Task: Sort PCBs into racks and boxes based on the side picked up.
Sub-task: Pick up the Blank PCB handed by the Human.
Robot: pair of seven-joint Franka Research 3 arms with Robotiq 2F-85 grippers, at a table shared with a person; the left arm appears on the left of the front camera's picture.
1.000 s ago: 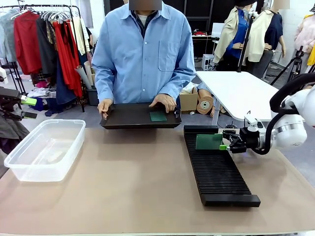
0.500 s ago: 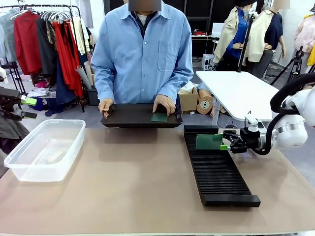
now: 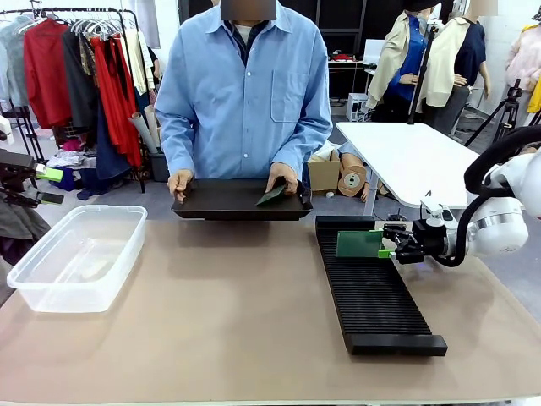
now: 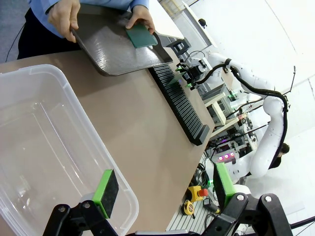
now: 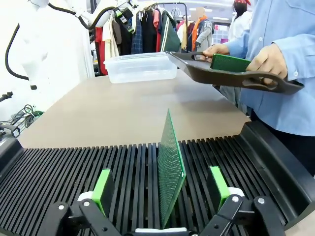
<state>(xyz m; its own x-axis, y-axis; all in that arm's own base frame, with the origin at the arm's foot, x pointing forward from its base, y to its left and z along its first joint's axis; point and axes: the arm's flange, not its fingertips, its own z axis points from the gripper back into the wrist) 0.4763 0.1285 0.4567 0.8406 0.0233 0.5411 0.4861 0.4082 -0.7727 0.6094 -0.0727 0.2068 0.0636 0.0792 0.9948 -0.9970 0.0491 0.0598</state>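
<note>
Front view: a table (image 3: 211,321) runs from the robot's side to a person (image 3: 245,93) standing at the far side.
Person: both hands hold a tray (image 3: 224,203) just above the far edge of the table. The hand (image 3: 283,176) at picture right also rests its fingers on a PCB.
Right arm (image 3: 499,224): comes in from picture right, low and about level, its wrist turned towards the far end of the rack.
Box (image 3: 51,296): clear tub on the table at picture left, well apart from the rack.
Rack (image 3: 376,304): black and ribbed, its long axis running from the near side of the table to the far side, right of the middle.
Left gripper (image 4: 163,184): hangs over the near corner of the box, jaws wide apart, nothing between them.
Right gripper (image 3: 387,250): at the rack's right side near its far end, jaws spread, with a gap between each pad and the board.
Standing PCB (image 5: 170,167): light green, on edge in a rack slot, midway between the right gripper's pads (image 5: 103,189). It leans slightly. Its long axis lies along the slot, across the rack, and its faces turn towards the rack's two ends.
Tray PCB (image 3: 272,196): darker green, at the tray's right end, tilted, with its raised edge under the person's fingers.
</note>
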